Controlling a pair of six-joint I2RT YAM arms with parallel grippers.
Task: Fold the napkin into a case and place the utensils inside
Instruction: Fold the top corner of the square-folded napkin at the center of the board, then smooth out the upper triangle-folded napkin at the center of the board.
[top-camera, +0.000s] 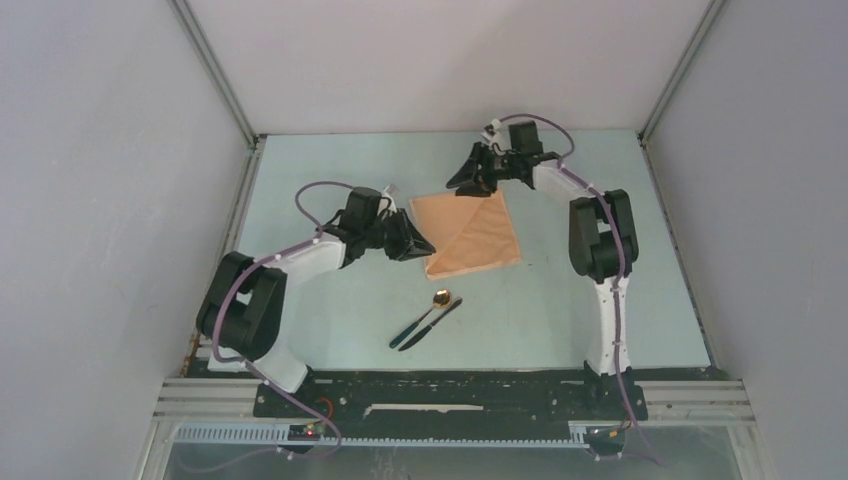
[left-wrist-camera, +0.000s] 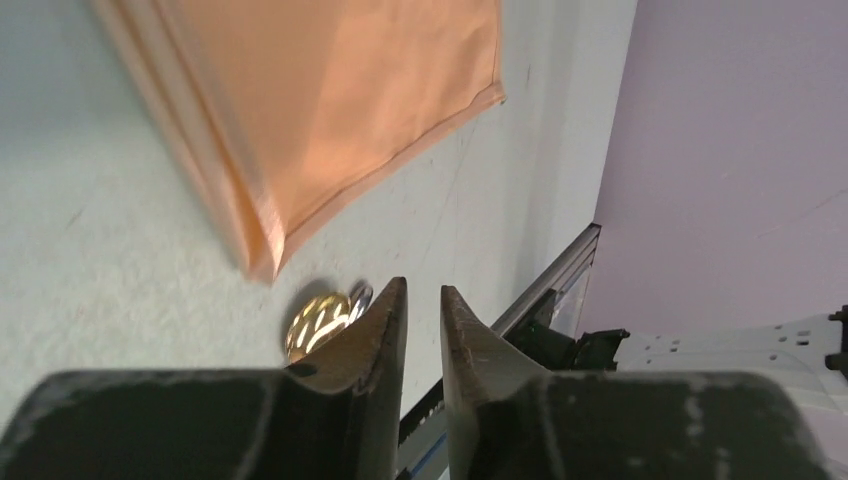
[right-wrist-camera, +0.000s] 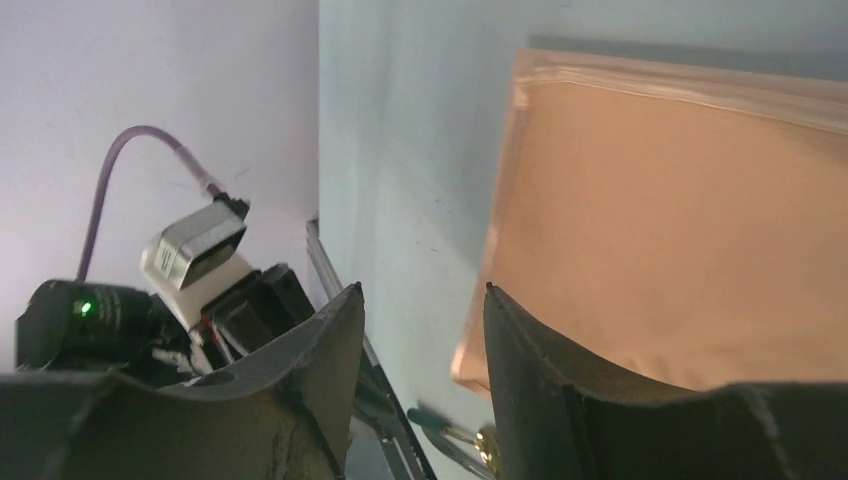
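The peach-tan napkin (top-camera: 470, 235) lies flat on the table, folded into a rough square with a diagonal fold line; no narrow case shape shows. It also shows in the left wrist view (left-wrist-camera: 330, 110) and the right wrist view (right-wrist-camera: 680, 220). My left gripper (top-camera: 425, 246) (left-wrist-camera: 423, 290) sits at the napkin's left edge, jaws a narrow gap apart and empty. My right gripper (top-camera: 460, 185) (right-wrist-camera: 423, 290) hovers at the napkin's far corner, open and empty. The gold-bowled spoon (top-camera: 440, 297) (left-wrist-camera: 318, 322) and the dark knife (top-camera: 440, 318) lie side by side in front of the napkin.
The pale table (top-camera: 330, 310) is walled by grey panels left, right and back. A metal rail (top-camera: 450, 385) runs along the near edge by the arm bases. The left arm's wrist camera (right-wrist-camera: 195, 255) shows in the right wrist view.
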